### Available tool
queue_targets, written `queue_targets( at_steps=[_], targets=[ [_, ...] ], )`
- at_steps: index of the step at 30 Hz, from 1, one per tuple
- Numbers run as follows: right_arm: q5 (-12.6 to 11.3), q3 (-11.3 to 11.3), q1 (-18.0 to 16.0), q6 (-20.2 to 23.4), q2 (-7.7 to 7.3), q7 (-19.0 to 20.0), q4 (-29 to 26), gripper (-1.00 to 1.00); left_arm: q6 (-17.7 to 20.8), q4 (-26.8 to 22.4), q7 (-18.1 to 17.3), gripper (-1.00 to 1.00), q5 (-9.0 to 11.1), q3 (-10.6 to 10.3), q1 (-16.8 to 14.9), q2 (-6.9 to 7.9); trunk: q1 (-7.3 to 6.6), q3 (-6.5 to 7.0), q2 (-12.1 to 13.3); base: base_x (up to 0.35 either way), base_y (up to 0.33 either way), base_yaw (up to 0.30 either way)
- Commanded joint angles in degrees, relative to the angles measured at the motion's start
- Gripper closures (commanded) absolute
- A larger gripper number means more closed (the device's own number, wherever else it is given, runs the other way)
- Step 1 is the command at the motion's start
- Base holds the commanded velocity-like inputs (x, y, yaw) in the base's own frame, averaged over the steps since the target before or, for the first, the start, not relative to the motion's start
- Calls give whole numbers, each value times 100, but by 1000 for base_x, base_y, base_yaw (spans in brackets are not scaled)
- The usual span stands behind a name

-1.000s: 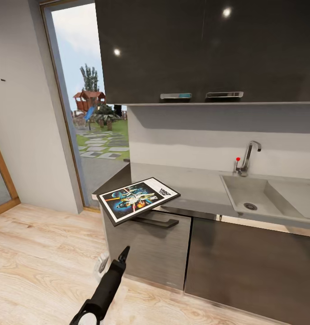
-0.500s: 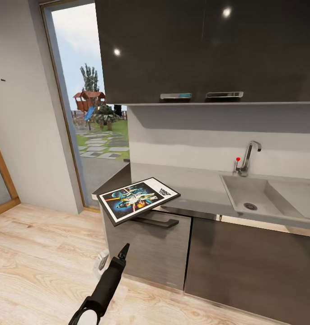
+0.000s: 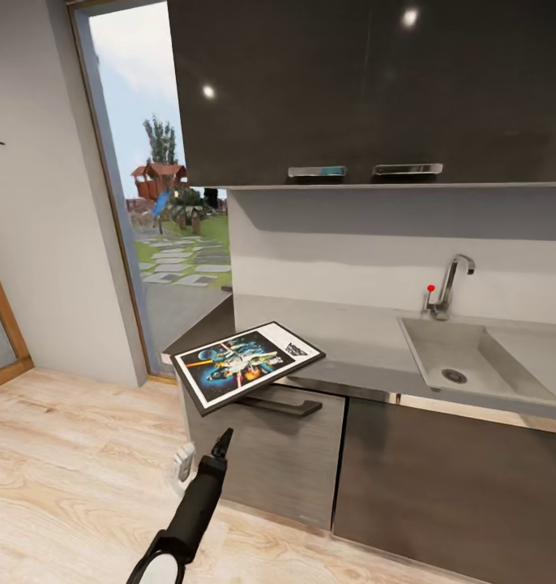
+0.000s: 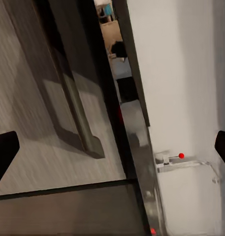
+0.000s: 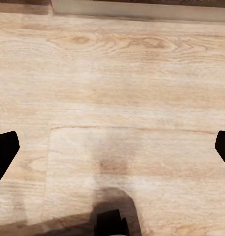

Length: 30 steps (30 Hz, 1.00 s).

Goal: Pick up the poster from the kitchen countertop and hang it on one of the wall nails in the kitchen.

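Note:
The black-framed poster (image 3: 245, 365) lies flat on the left end of the light-grey kitchen countertop (image 3: 351, 328), its near corner jutting past the front edge. A tiny dark wall nail (image 3: 0, 143) marks the pale wall at far left. My left gripper (image 3: 223, 443) points up at the cabinet front just below the poster, not touching it. In the left wrist view the left gripper (image 4: 112, 152) is open, with its dark fingertips (image 4: 4, 152) at the picture's edges. The right gripper (image 5: 112, 152) is open over the wooden floor, holding nothing.
A moulded sink (image 3: 472, 365) and chrome tap (image 3: 450, 284) sit at the counter's right. Dark wall cabinets (image 3: 367, 89) hang overhead. A drawer handle (image 3: 282, 405) sticks out under the poster. A glass door (image 3: 160, 219) to the garden stands left of the counter. A small white part of my left arm shows above the floor.
The whole view has shifted a little as the camera moved. My left gripper has risen slightly toward the poster. The poster has not moved on the counter.

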Motion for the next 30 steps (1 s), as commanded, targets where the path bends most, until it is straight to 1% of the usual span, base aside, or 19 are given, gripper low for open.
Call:
queue_targets(
  at_steps=[1,3,5,7,13,20,25,30],
  targets=[
    [-16,0,-3,-21,-2,-4,5,-100,-29,-7,-17,-100,124,-101,0,-3,0,-5,-3,24,0,0],
    [-16,0,-3,-22,-4,-5,5,-100,-152,-26,-24,-100,213,-294,0,-3,0,-5,-3,17,0,0],
    [-16,0,-3,-23,-7,-6,-1,-100,-484,-63,-44,-100,323,-541,0,-3,0,-5,-3,7,0,0],
    [-16,0,-3,-23,-6,-6,-2,-100,-571,-67,-56,-100,342,-585,0,-3,0,-5,-3,4,0,0],
    [-15,2,-3,-23,-3,-8,-4,-100,-698,-66,-91,-100,371,-647,0,-3,0,-5,-3,1,0,0],
    [-14,5,-3,-23,0,-4,-4,-100,-732,-63,-108,-100,376,-647,0,-3,0,-5,-3,8,0,0],
    [-13,4,-3,-22,0,-3,-4,-100,-750,-72,-113,-100,376,-639,0,-3,0,-5,-3,167,0,0],
    [-12,4,-3,-18,0,-3,-4,-100,-758,-79,-115,-100,377,-635,3,-3,0,-5,-3,68,0,0]
  ],
)
